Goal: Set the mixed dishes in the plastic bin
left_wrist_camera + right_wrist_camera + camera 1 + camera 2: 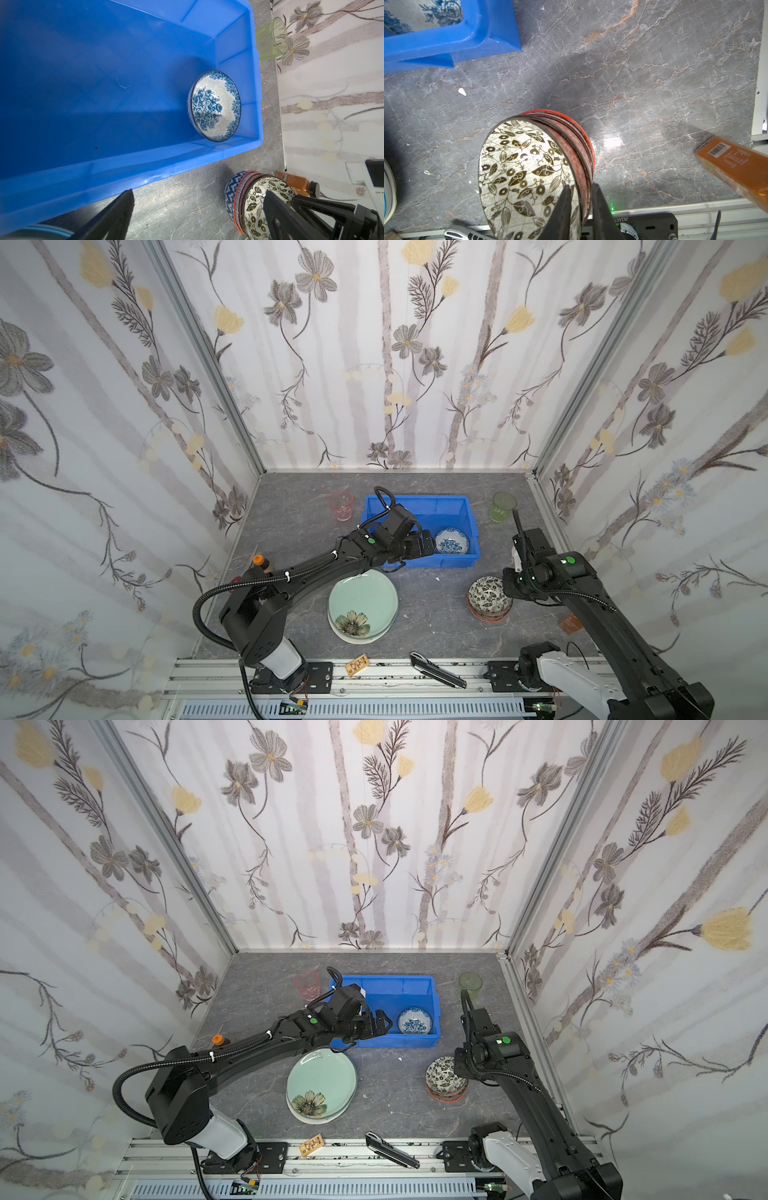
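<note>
Farthest to the left of the plastic bin (pixel 432 510), an orange-capped bottle (pixel 259 561) shows partly behind the left arm (pixel 316 568). Just off the bin's far left corner the pink tumbler (pixel 341 506) stands upright, apart from the rim. In front of the bin's left half, the pale green plate (pixel 365 597) with its dark flower lies on top of a cream plate (pixel 353 640) on the grey tabletop (pixel 436 614).

The left gripper (pixel 384 1021) hovers over the inside of the bin, jaws spread wide and holding nothing. Just to its right, in the bin's near right corner, the blue-and-white bowl (pixel 452 541) sits upright on the bin floor.

Off that same corner, apart from the bin, a stack of bowls stands on the tabletop, with the black-and-white bowl (pixel 488 593) on top and an orange-rimmed bowl (pixel 589 145) beneath it. The right gripper (pixel 581 185) is down at the stack's right edge. One finger is inside the black-and-white bowl and the other is outside the stacked rims, with the jaws narrow. Whether they actually pinch the rims, I cannot tell.

Off the bin's far right corner the green tumbler (pixel 503 507) stands upright. Farthest right of the bin, an amber bottle (pixel 733 162) stands upright.
</note>
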Robot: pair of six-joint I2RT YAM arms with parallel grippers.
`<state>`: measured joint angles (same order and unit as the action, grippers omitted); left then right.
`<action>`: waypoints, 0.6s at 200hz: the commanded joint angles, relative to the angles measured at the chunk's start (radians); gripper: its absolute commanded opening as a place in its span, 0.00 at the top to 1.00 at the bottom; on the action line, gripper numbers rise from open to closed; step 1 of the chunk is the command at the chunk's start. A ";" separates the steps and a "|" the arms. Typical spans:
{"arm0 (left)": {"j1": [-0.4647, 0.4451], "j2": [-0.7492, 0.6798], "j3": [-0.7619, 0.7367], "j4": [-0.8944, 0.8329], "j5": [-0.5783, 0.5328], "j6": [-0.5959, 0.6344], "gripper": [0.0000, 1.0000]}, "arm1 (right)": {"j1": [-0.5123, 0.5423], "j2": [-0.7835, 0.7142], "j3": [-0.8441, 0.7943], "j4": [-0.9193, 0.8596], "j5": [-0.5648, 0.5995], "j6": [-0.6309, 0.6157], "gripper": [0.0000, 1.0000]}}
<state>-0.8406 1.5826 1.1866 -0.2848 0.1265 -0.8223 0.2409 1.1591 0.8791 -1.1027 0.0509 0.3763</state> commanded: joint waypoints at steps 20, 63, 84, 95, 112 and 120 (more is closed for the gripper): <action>0.002 0.003 0.001 0.029 -0.004 -0.005 0.00 | 0.008 0.019 -0.002 0.016 -0.004 0.007 0.83; 0.001 0.004 0.002 0.030 -0.001 -0.005 0.00 | 0.017 0.034 0.003 0.015 0.013 0.010 0.86; 0.001 0.005 0.002 0.030 0.001 -0.005 0.00 | 0.020 0.032 0.010 0.014 0.022 0.012 0.89; 0.002 0.005 0.002 0.030 0.001 -0.006 0.00 | 0.020 0.029 0.014 0.014 0.023 0.012 0.91; 0.001 0.005 0.001 0.030 -0.001 -0.006 0.00 | 0.020 0.025 0.021 0.009 0.026 0.013 0.93; 0.002 0.005 0.001 0.030 0.000 -0.006 0.00 | 0.020 0.024 0.024 0.009 0.026 0.013 0.94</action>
<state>-0.8402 1.5845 1.1870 -0.2844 0.1322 -0.8227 0.2596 1.1866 0.8864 -1.1126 0.0620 0.3813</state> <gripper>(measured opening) 0.997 0.074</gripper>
